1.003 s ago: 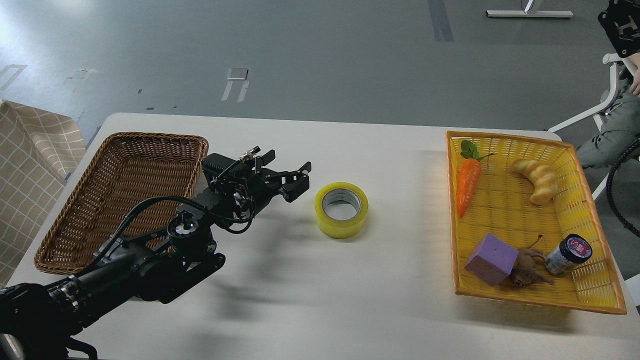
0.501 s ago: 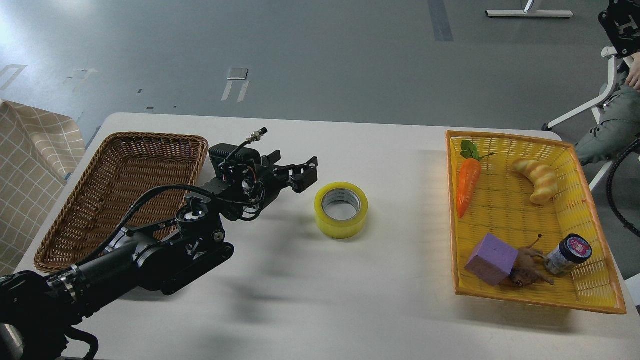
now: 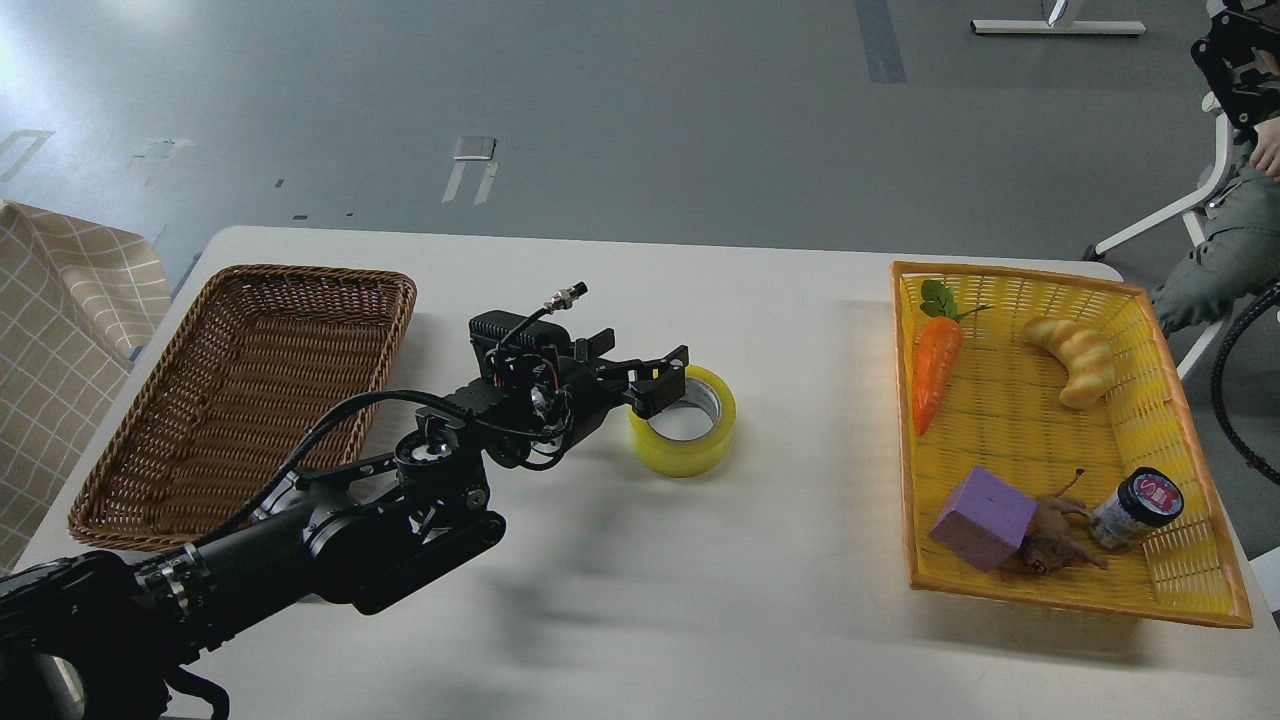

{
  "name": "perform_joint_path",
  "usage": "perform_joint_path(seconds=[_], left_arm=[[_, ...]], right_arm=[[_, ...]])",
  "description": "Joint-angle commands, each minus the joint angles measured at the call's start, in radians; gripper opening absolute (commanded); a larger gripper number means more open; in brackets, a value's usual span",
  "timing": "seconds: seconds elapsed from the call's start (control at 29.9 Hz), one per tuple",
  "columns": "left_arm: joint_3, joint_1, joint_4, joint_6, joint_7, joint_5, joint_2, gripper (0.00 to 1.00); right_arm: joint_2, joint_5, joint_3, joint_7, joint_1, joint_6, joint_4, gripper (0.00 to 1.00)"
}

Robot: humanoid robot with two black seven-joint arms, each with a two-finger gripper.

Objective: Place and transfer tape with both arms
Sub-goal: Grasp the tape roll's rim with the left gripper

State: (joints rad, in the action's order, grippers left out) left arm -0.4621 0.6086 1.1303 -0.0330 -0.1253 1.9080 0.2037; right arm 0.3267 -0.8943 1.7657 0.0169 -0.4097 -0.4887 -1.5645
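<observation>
The tape (image 3: 690,450), a wide yellow roll with a pale core, lies flat on the white table (image 3: 600,600) near its middle. My left arm comes in from the lower left. My left gripper (image 3: 640,362) is open and hovers over the roll's left rim. One finger reaches over the rim, partly hiding the hole. The jaws hold nothing. My right arm shows in part at the upper right edge; its gripper's fingers are out of view.
An empty brown wicker basket (image 3: 240,390) stands at the left. A yellow basket (image 3: 1050,590) at the right holds a carrot (image 3: 937,370), a croissant-shaped bread (image 3: 1075,360), a purple block (image 3: 983,518), a jar (image 3: 1140,508) and a brown furry toy (image 3: 1055,540). A seated person's legs show at the far right.
My left arm has stretched to the right across the table. Its open gripper went from well left of the tape to over the tape's left rim. The tape has not moved.
</observation>
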Motion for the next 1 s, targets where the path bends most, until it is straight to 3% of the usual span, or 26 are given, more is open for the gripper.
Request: perform_joint_path(seconds=[0.0,0.27,0.67,0.97], left_arm=[[0.000,-0.003,-0.053,-0.001,0.000,0.002,-0.033,0.98],[0.029,0.006,-0.124,-0.001,0.007,0.005,-0.056,0.98],[0.036,-0.003,-0.124,-0.001,0.012,0.008,-0.061,0.98],[0.079,0.003,-0.136,-0.001,0.076,0.009,-0.061,0.96]], right_arm=[[0.000,0.000,0.000,0.000,0.000,0.000,0.000,0.99],[0.000,0.000,0.003,0.000,0.003,0.000,0.001,0.99],[0.002,0.000,0.005,0.000,0.011,0.000,0.006,0.99],[0.002,0.000,0.005,0.000,0.014,0.000,0.006,0.99]])
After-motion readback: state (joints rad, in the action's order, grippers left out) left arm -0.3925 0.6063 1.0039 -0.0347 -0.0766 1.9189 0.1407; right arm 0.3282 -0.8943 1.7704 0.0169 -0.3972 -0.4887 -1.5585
